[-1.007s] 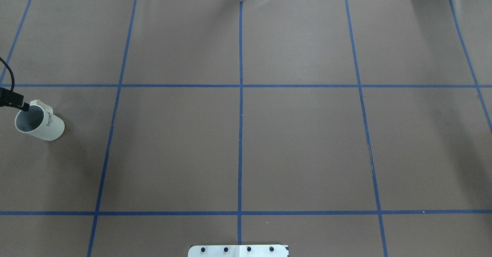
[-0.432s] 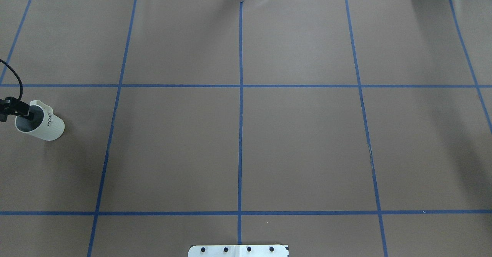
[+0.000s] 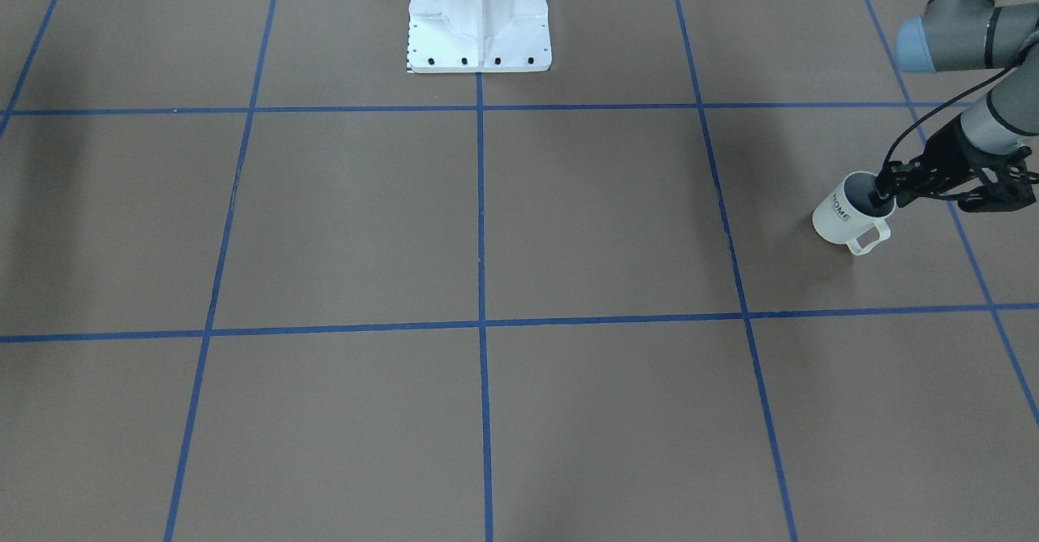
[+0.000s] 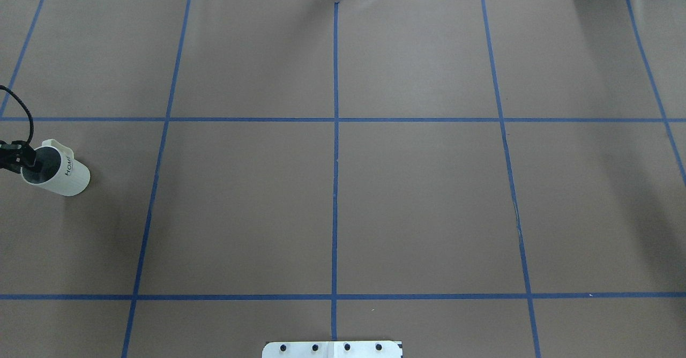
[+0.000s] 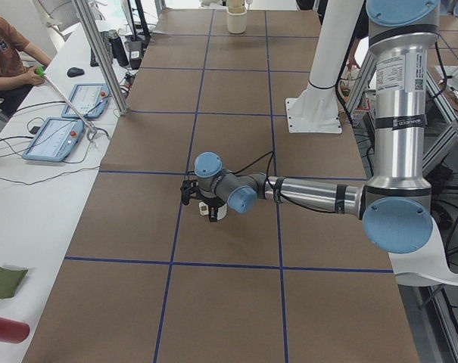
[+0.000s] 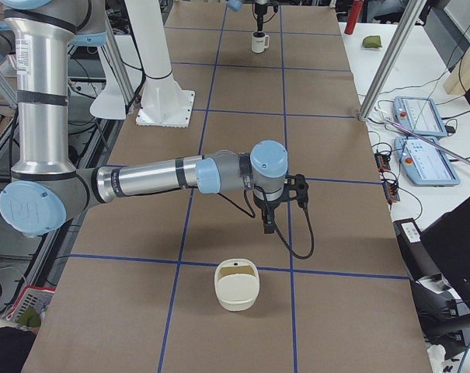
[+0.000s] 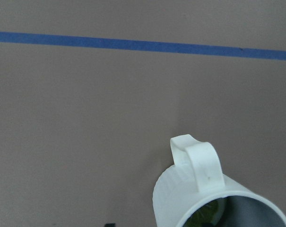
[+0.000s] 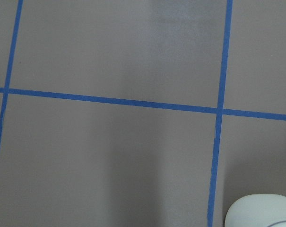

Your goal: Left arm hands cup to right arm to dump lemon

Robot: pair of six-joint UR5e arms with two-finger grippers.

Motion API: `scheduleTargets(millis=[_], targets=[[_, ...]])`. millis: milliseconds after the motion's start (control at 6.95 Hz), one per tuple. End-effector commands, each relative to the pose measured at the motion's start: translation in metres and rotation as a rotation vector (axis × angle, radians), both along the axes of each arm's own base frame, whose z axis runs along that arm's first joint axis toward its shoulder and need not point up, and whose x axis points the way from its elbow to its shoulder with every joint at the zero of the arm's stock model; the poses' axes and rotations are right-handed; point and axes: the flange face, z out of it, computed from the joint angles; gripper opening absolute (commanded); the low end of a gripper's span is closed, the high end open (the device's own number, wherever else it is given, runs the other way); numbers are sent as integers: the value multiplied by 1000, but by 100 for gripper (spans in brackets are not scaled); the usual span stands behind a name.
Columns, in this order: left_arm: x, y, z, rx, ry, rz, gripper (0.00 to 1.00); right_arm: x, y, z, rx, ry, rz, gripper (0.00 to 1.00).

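Far left of overhead frame, mid-height: HOME mug (image 4: pixel 59 173) upright, mouth up, lemon (image 7: pixel 206 216) inside. At its rim, on the frame-left side: left gripper (image 3: pixel 883 195), one finger dipped into the mouth; can't tell if clamped. Well apart: right gripper (image 6: pixel 267 221), open and empty.
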Motion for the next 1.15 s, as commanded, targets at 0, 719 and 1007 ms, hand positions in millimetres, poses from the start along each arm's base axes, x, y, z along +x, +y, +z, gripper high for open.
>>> scheduleTargets(millis=[0,719,1007], targets=[[9,-1,0,-3,-1,13,0,0,0,-2,4,-2,0,100],[-28,-78,-95,-126,103,-56,0,-6,-43,-104,225,-13,19,100],[-12,-130,-181,-223,56,-75,0,-65,-78,-157,300,21,-24,100]])
